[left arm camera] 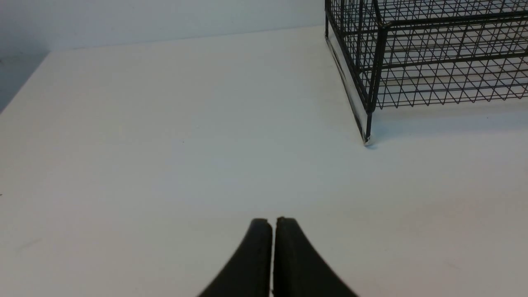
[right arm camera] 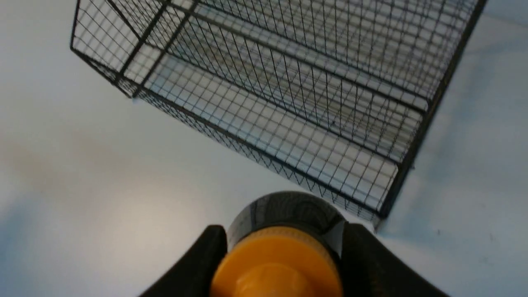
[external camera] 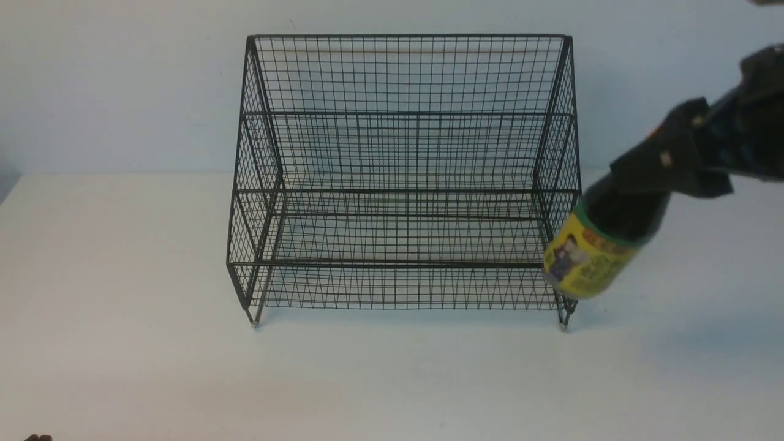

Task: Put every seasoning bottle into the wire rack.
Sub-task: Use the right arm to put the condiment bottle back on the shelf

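The black wire rack [external camera: 404, 177] stands mid-table, its tiers bare. My right gripper [external camera: 664, 171] is shut on the seasoning bottle [external camera: 591, 248], gripping its dark upper body. The bottle hangs tilted in the air, base toward the rack's front right corner, yellow label and green band showing. In the right wrist view its orange cap [right arm camera: 276, 268] sits between my fingers [right arm camera: 198, 264], with the rack [right arm camera: 288, 103] beyond. My left gripper [left arm camera: 273, 220] is shut and empty, low over the table, left and in front of the rack's corner foot [left arm camera: 366, 140].
A white table [external camera: 122, 306] meets a pale wall behind the rack. The table's left edge shows at the far left [external camera: 9, 190]. A small dark part of the left arm shows at the bottom left corner [external camera: 38, 437].
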